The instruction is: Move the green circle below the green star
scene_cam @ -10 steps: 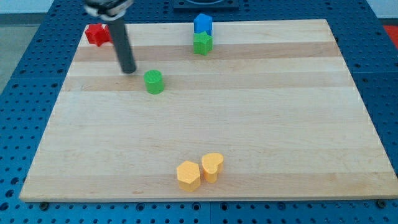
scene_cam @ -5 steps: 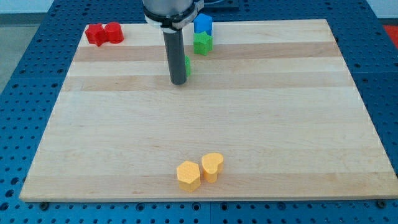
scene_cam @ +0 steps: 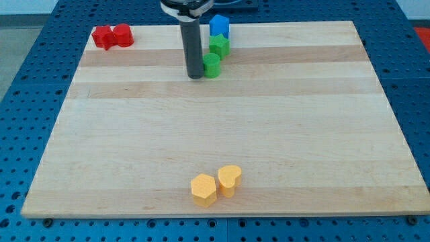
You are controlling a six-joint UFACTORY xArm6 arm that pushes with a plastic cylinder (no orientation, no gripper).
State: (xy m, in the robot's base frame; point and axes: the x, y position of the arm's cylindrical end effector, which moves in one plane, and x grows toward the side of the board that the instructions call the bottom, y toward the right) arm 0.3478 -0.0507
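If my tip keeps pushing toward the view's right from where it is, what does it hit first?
The green circle, which sits right against my tip on its right. Past it, the green star is up and to the right, probably off that line.

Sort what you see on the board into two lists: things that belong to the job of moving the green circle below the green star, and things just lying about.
Belongs to the job:
green circle
green star
my tip, just left of the circle

Just lying about:
blue block
two red blocks
yellow hexagon
yellow heart
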